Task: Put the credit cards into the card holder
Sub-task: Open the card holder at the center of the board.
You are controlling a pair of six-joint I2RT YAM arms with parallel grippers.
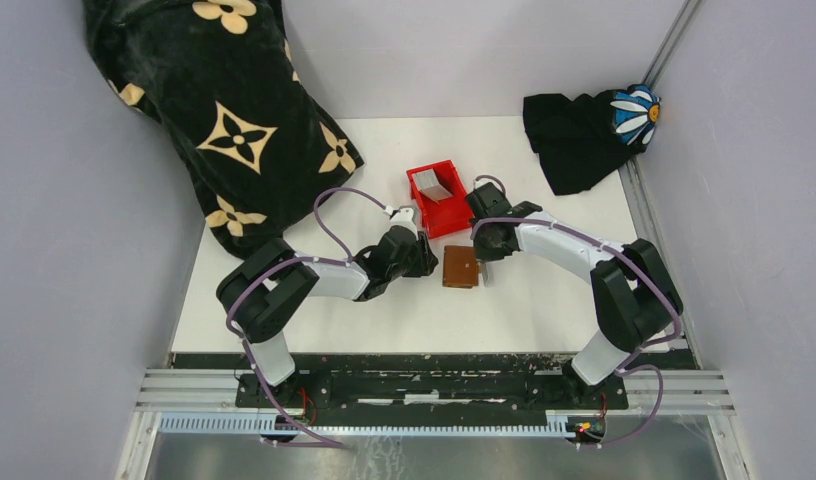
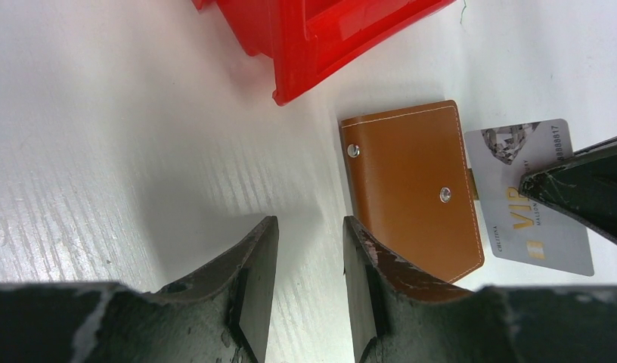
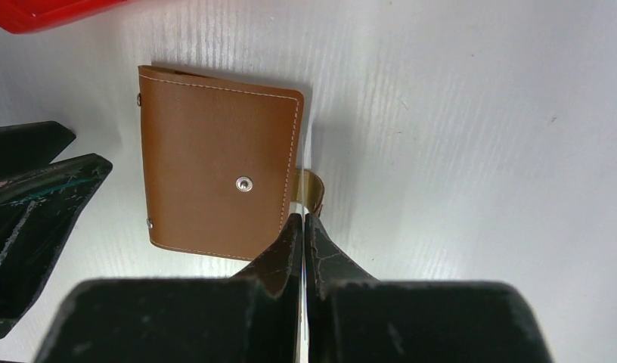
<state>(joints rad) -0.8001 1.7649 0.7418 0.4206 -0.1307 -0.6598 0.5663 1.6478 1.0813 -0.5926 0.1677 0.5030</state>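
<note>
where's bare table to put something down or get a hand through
Free: the near strip of table between the card holder and its near edge; the far strip behind the red bin, between floral cloth and daisy cloth. Crowded: the middle, where left gripper and right gripper, pinching a credit card, flank the card holder by the bin.

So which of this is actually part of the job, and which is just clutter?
Job: card holder, credit card pinched in right gripper, more grey cards in red bin.
Clutter: black flower-print blanket, black daisy cloth.
</note>
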